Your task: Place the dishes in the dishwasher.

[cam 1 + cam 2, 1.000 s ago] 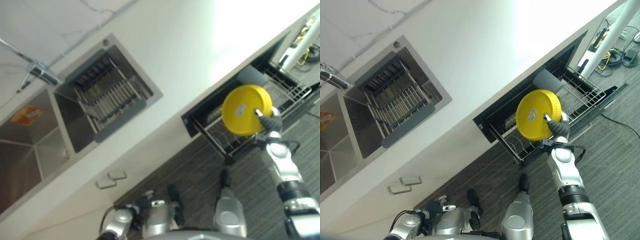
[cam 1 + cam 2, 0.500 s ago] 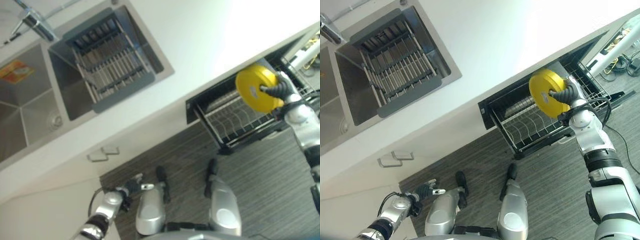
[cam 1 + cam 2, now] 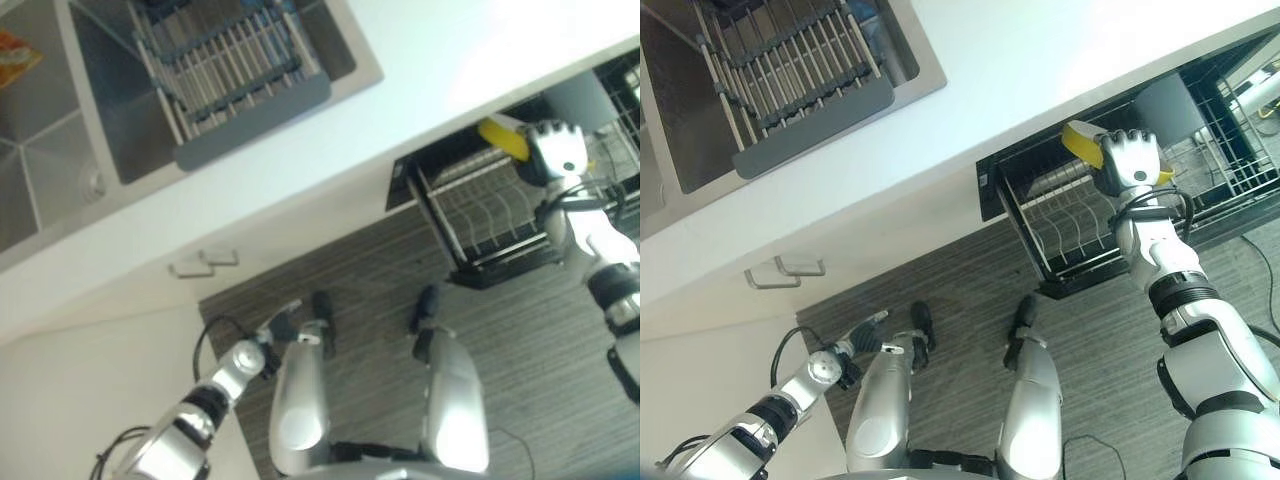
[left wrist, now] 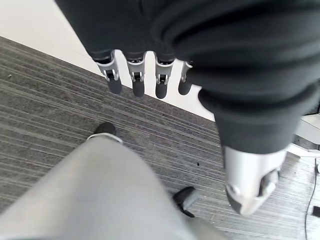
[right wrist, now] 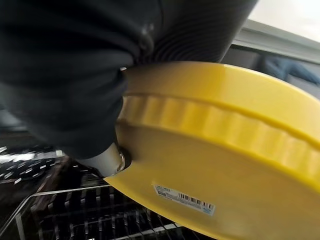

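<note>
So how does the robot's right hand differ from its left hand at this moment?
The right hand grips a yellow plate; the left hand holds nothing. The right hand is raised over the dishwasher rack; the left hand hangs low above the grey carpet, fingers relaxed. Both wear dark ribbed covers.

The white tabletop (image 3: 1060, 60) has a steel sink (image 3: 670, 150) set into it at 11 o'clock, and a grey dish rack (image 3: 790, 70) sits in the sink. Under the tabletop at 3 o'clock, a wire dishwasher rack (image 3: 1070, 225) is pulled out over the grey striped floor (image 3: 970, 300).
</note>
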`<state>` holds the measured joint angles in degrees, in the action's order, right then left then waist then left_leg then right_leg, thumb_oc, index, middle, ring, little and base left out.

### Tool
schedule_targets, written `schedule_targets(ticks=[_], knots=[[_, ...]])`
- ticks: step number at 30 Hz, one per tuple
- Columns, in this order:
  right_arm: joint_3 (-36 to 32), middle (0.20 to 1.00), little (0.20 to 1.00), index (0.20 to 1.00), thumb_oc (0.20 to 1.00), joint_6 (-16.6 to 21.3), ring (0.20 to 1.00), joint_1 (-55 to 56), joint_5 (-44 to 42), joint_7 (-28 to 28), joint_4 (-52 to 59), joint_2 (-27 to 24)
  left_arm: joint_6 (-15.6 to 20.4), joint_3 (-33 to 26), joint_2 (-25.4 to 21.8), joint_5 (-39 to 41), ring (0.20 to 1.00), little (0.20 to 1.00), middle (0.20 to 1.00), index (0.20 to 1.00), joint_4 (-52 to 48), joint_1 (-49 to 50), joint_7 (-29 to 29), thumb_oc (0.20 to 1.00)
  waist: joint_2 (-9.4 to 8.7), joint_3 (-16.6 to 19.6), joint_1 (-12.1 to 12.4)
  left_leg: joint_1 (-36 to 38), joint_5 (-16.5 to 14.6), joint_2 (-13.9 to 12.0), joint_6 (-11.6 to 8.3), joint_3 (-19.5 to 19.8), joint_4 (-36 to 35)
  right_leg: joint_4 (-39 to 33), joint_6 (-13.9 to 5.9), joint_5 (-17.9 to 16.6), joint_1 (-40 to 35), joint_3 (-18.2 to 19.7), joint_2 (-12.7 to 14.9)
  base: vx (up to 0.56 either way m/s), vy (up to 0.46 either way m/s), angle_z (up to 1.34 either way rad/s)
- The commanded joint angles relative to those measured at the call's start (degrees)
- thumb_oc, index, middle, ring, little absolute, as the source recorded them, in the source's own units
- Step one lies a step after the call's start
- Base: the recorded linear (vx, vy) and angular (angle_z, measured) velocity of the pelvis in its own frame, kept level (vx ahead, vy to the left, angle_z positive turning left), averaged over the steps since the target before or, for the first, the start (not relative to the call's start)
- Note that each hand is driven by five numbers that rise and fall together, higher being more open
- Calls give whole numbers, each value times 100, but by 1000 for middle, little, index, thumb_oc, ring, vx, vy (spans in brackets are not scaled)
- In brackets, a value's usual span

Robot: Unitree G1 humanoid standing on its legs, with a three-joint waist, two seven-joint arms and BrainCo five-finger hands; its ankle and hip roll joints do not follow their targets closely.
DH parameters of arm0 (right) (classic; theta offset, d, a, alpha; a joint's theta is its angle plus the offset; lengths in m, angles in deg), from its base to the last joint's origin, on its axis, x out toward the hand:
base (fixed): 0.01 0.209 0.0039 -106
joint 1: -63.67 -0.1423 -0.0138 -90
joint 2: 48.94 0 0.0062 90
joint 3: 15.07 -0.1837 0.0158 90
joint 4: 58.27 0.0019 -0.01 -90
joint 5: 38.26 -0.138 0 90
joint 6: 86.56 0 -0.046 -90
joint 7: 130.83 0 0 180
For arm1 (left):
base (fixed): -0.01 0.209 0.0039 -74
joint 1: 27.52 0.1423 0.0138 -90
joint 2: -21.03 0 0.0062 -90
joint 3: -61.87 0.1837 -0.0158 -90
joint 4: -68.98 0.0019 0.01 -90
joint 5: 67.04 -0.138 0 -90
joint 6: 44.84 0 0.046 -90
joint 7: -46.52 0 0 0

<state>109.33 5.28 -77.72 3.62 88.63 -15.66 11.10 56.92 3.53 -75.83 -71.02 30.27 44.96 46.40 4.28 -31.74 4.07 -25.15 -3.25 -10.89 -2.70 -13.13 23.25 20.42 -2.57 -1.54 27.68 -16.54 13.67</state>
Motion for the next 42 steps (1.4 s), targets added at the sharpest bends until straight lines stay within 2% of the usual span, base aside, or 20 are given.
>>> schedule_targets(ticks=[1, 3, 6, 10, 13, 15, 17, 22, 25, 27, 32, 36, 38, 42], knots=[[126, 200, 200, 200, 200, -263, 200, -1043, 190, 1494, 185, -310, 452, 155, -87, -38, 1000, 1000, 1000, 1000, -246, 220, 276, 1000, 89, 194, 142, 85, -86, 219, 42, 384, -342, 1491, -343, 1345, -65, 148, 41, -97, -3, 5], [157, 200, 200, 200, 200, -333, 200, -1275, 375, 2142, -99, -288, 753, 225, -97, -158, 1000, 1000, 1000, 1000, -252, 216, 484, 1000, 120, 194, 213, -218, -168, 324, 84, 485, -182, 1627, -323, 1420, 183, 177, 39, -109, -41, 4], [187, 200, 200, 200, 200, -438, 200, -1083, 438, 2605, -101, -121, 802, 349, 66, -190, 1000, 1000, 1000, 1000, -249, 131, 775, 1000, 147, 194, 156, -477, -179, 339, 87, 447, -131, 1749, -329, 1447, 469, 210, 50, -56, 31, 9], [282, 200, 200, 200, 200, -524, 200, -1234, 520, 2689, -236, -40, 824, 498, 131, -63, 1000, 1000, 1000, 1000, -272, 105, 942, 1000, 221, 194, 147, -684, -184, 343, 116, 396, -117, 1796, -302, 1433, 715, 238, 95, -42, 45, -3], [452, 200, 200, 200, 200, -799, 200, -1510, 661, 2367, -427, -56, 962, 554, 71, 51, 1000, 1000, 1000, 1000, -401, 147, 1072, 1000, 293, 194, 185, -818, -123, 370, 109, 380, -170, 1763, -298, 1392, 847, 240, 93, -27, 14, -8], [584, 200, 200, 200, 200, -949, 200, -1573, 358, 2528, -541, -108, 1045, 569, 40, 117, 1000, 1000, 1000, 1000, -467, 171, 1158, 1000, 315, 194, 202, -898, -99, 363, 109, 367, -177, 1770, -284, 1386, 908, 229, 102, 0, 0, 0], [523, 200, 200, 200, 200, -1077, 200, -1680, 632, 3061, -635, -137, 1120, 609, -12, 158, 1000, 1000, 1000, 1000, -595, 200, 1240, 1000, 368, 194, 231, -1021, -90, 373, 97, 372, -148, 1854, -272, 1410, 1029, 211, 129, 0, 0, 0], [353, 200, 200, 200, 200, -1274, 200, -1802, 142, 3243, -712, -178, 1084, 691, -80, 185, 1000, 1000, 1000, 1000, -915, 309, 1393, 1000, 455, 194, 280, -1254, -30, 355, 63, 323, -162, 1906, -256, 1417, 1248, 146, 185, 0, 0, 0], [302, 200, 200, 200, 200, -1430, 200, -1903, -426, 3411, -814, -198, 1150, 752, -77, 335, 1000, 1000, 1000, 1000, -1031, 379, 1428, 1000, 573, 194, 275, -1371, 13, 367, 44, 283, -214, 1960, -235, 1441, 1419, 192, 205, 12, 60, 2], [157, 200, 200, 200, 200, -1528, 200, -1884, -901, 3489, -847, -182, 1177, 766, -57, 325, 1000, 1000, 1000, 1000, -1095, 402, 1464, 1000, 622, 194, 256, -1408, 36, 370, 29, 243, -249, 1954, -229, 1440, 1481, 207, 204, 12, 72, 1], [-191, 200, 200, 200, 200, -1597, 200, -1769, -1021, 3660, -934, -115, 1200, 820, -36, 329, 1000, 1000, 1000, 1000, -1217, 480, 1543, 1000, 710, 194, 258, -1407, 70, 387, 17, 181, -339, 1896, -225, 1425, 1508, 213, 213, 27, 57, -6], [-428, 200, 200, 200, 200, -1761, 200, -1778, -1642, 3797, -965, -26, 1163, 874, 36, 389, 1000, 1000, 1000, 1000, -1295, 493, 1585, 1000, 780, 194, 246, -1407, 79, 423, 32, 130, -394, 1849, -226, 1405, 1533, 238, 230, 35, 57, 0], [-597, 200, 200, 200, 200, -1718, 200, -1760, -2001, 3874, -1022, 39, 1132, 911, 61, 394, 1000, 1000, 1000, 1000, -1351, 486, 1619, 1000, 813, 194, 243, -1429, 75, 434, 34, 116, -398, 1855, -227, 1407, 1564, 251, 242, 42, 60, 2], [-954, 200, 200, 200, 200, -1719, 200, -1632, -1788, 3689, -1024, 143, 1128, 946, 93, 419, 1000, 1000, 1000, 1000, -1467, 564, 1655, 1000, 889, 194, 243, -1471, 70, 479, 35, 97, -415, 1865, -213, 1413, 1637, 281, 233, 43, 48, 0]])
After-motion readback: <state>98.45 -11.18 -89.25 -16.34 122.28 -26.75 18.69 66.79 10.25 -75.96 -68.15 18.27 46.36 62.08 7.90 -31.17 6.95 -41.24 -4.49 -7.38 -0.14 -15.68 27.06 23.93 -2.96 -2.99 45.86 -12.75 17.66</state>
